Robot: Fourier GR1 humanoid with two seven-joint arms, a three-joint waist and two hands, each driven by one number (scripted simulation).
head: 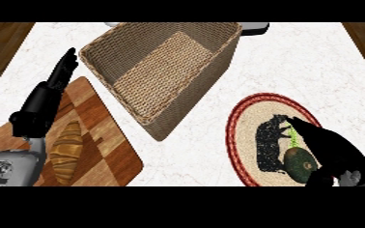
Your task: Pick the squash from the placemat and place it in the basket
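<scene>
Step 1 of 2 (grasp): the right hand (331, 147), fingers straight and apart, lies just beside the squash (299, 162) on the placemat (267, 108); the next move calls for closing round it before lifting toward the basket (219, 65).

Rectangular tan wicker basket (214, 72) looked coarsely woven, rough, matt. White marbled stone counter (185, 154) was smooth, faintly grey-veined, low sheen. Brown patchwork wooden cutting board (107, 140) showed grain, satin finish. Golden-brown ridged croissant (65, 149) had a lightly glossy baked crust. Round beige woven placemat with red braided rim (246, 121) looked fibrous, matt. Dark green round squash (299, 162) had smooth, faintly mottled skin. Black right hand (331, 149) and black left hand (43, 104) looked like matt hard plastic.
</scene>
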